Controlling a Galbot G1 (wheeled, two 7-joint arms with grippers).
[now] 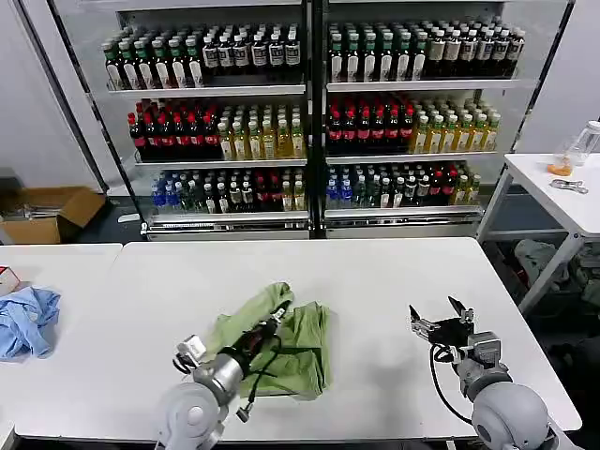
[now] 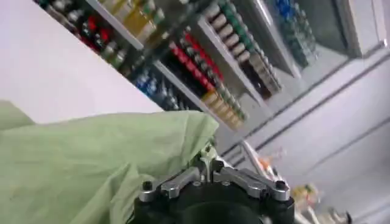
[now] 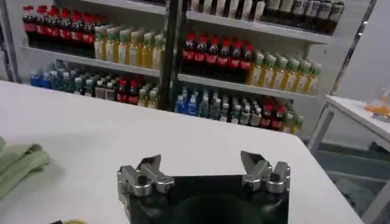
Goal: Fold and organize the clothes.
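Both grippers low: left gripper (image 1: 272,325) seemingly pinching T-shirt (image 1: 305,342), right gripper (image 1: 441,322) spread.

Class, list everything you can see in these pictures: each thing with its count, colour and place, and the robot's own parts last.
Soft cotton T-shirt: one, light sage-green, crumpled on the white table, near its front edge.
Blue cloth: one, on the left side table.
Cardboard box: one, brown, floor at left.
Bottle shelves: two units, many red, yellow, green, blue and dark drinks, behind the table.
Left end effector: shut on the T-shirt.
Right end effector: open, above bare table at right.
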